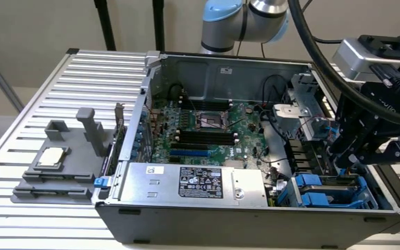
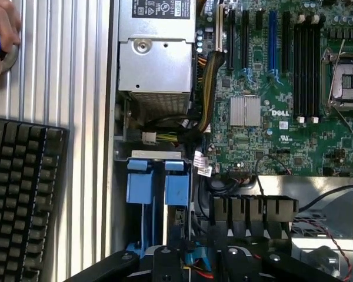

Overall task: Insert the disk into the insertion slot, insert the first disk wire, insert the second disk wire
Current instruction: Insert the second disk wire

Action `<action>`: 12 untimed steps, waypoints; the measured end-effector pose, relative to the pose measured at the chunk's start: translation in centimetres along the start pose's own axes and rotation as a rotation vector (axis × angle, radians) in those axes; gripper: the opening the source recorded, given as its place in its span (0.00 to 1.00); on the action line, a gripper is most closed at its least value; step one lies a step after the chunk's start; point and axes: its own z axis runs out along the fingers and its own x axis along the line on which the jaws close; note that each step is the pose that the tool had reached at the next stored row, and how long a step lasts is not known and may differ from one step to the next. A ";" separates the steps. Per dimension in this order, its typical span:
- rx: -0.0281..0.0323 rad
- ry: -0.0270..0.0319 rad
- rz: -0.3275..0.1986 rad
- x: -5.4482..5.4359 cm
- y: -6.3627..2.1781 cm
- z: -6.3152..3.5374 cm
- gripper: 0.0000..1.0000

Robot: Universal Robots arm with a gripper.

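- The black robot gripper (image 1: 356,156) is hung low over the grey-metal drive bay with blue plastic fittings (image 1: 332,190), at the open case's 4 o'clock corner in the exterior view.
- Its pincer is partly open, but whether anything is held, cannot be told.
- A blue carrier frame (image 2: 159,188) is seen seated in the bay, presumably with the disk clipped in it.

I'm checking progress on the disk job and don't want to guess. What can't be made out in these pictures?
- Gripper, exterior view: its own black body and cables cover the fingertips.
- Insertion slot, exterior view: blue fittings and the case wall hide whether a disk is seated.
- Hand, wrist view: cut off by the picture's edge.
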 end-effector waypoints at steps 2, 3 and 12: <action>0.0000 0.0066 0.000 -0.1 -0.03 0.22 0.33; 0.0001 0.0095 0.000 -0.1 -0.06 0.32 0.33; 0.0001 0.0404 0.001 -0.8 -0.18 0.54 0.24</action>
